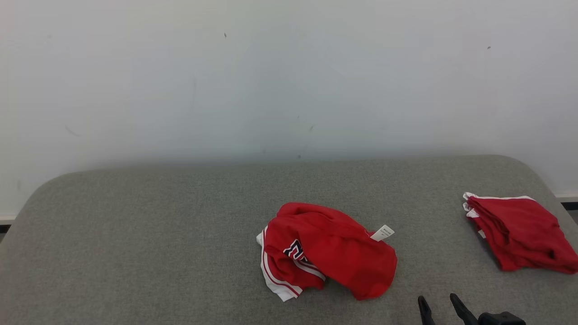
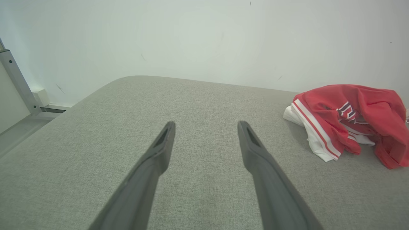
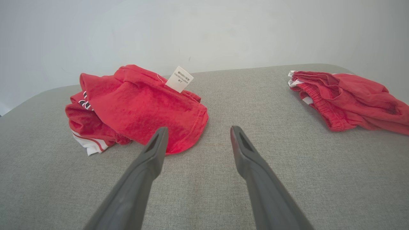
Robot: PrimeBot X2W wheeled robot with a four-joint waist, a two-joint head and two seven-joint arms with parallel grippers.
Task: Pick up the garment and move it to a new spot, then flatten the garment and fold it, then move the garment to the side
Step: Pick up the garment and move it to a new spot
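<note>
While both my grippers hang clear of any cloth, I count two red garments on one grey cushion (image 1: pixel 135 234), a padded slab of fine woven fabric with rounded corners, set against a pale, smooth wall (image 1: pixel 271 81). In the head view, the crumpled garment (image 1: pixel 327 250) sits near the middle of the cushion: a soft, rumpled heap of knit with white-and-red striped trim, dark lettering edged in white, and one white paper-like label (image 1: pixel 382 233) sticking up at its 2 o'clock. The folded garment (image 1: pixel 519 237) lies well apart at its 3 o'clock, a flattish stack with white trim at one end. My right gripper (image 1: pixel 438 298) hovers at the heap's 5 o'clock, two slim dark fingers spread, nothing between them. My left gripper (image 2: pixel 206 125) is likewise spread over bare cushion, with the heap at its 2 o'clock.
</note>
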